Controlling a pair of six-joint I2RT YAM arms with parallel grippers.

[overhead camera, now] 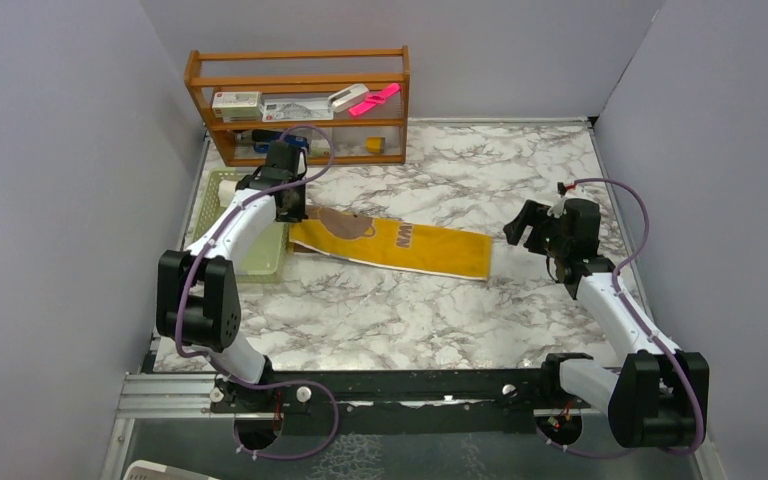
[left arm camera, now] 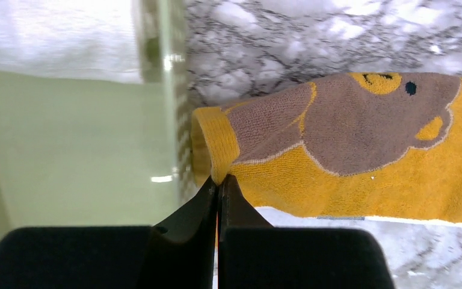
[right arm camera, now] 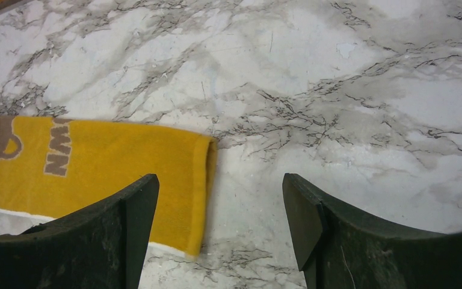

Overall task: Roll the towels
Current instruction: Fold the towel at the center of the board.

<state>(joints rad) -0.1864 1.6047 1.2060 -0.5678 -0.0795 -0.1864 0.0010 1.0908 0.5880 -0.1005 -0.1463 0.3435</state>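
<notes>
- Marble table point(overhead camera: 520, 170) is carrying three items.
- Wooden rack point(overhead camera: 300, 105) is standing at 11 o'clock.
- Pale green basket point(overhead camera: 265, 262) is sitting at 9 o'clock.
- Yellow towel point(overhead camera: 440, 250) is lying outstretched near centre, its 9 o'clock end just beside the basket.

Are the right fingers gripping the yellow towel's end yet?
No, the right fingers stand wide open and the yellow towel's right end lies flat on the marble table.
</notes>
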